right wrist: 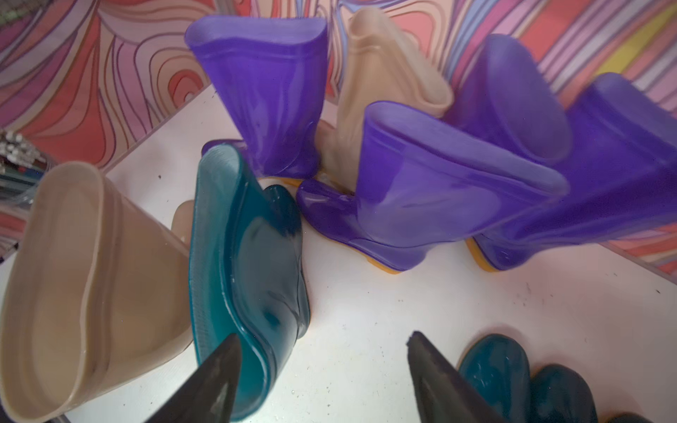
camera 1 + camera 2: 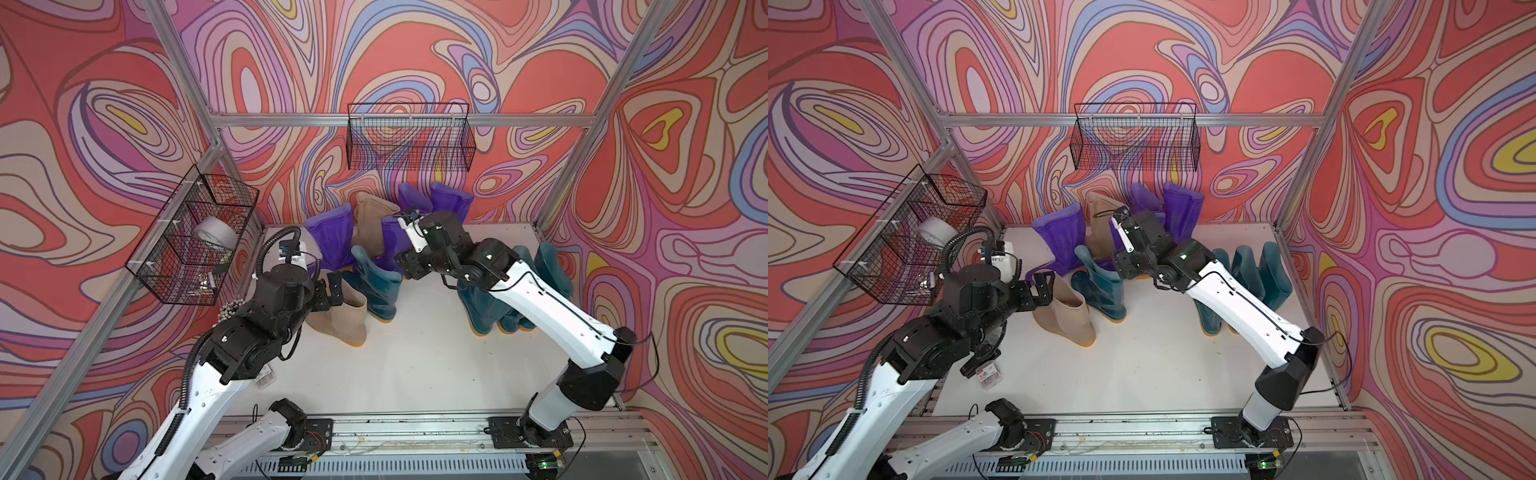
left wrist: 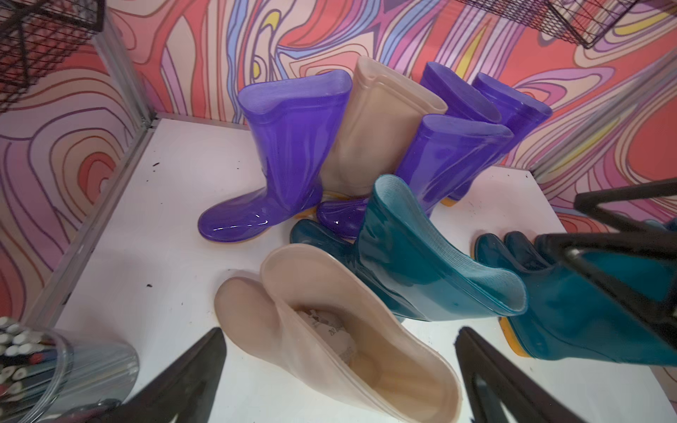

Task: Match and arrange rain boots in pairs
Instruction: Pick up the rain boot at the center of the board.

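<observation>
Clock laid on the white table, 12 at the far wall.

10 o'clock, left wall: wire basket holding a white tape roll. Just beneath, a clear cup of pens.

9 o'clock: left gripper, jaws spread wide, straddling the cuff of the near beige boot; contact not discernible. Boot upright, paper stuffed inside.

Just beside it, toward 3: lone teal boot, upright, cuff bent over.

Right gripper above this boot, jaws apart, gripping nothing; 1 finger at the teal cuff, touch uncertain.

12 o'clock, by the far wall: 4 purple boots bunched around the far beige boot. Above them, a second wire basket.

3 o'clock: 3 teal boots side by side, upright, partly hidden under the right arm.
</observation>
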